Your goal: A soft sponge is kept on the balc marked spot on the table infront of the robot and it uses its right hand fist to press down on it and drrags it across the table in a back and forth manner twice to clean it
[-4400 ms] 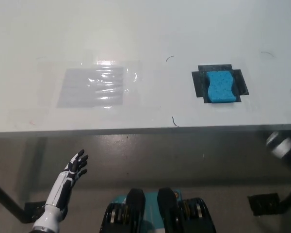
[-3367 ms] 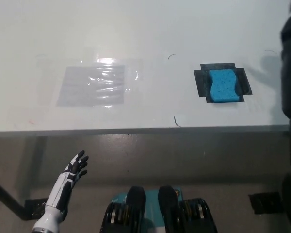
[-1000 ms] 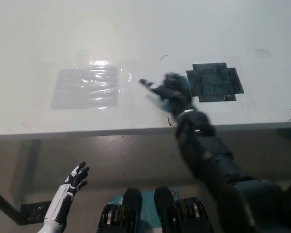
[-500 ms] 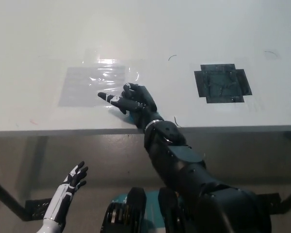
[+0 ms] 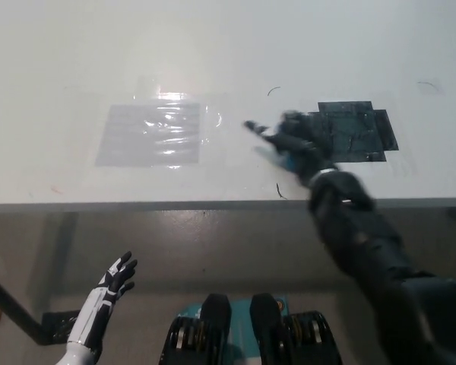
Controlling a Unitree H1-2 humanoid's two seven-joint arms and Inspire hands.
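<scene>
Sponge [image 5: 287, 158] shows only as a blue sliver under our right hand [image 5: 292, 141], just left of the black marked spot [image 5: 355, 131]. Left hand [image 5: 115, 277] idle, open, low left. Right-hand grip unclear through blur. Sponge looks soft, light: press from above, flat against the surface [image 5: 228, 53].

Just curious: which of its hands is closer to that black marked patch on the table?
Right. The black right hand lies beside the black patch; the white left hand hangs below the table.

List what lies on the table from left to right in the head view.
Clear plastic sheet → black right robot hand, with a bit of blue sponge showing under it → black marked spot.
</scene>
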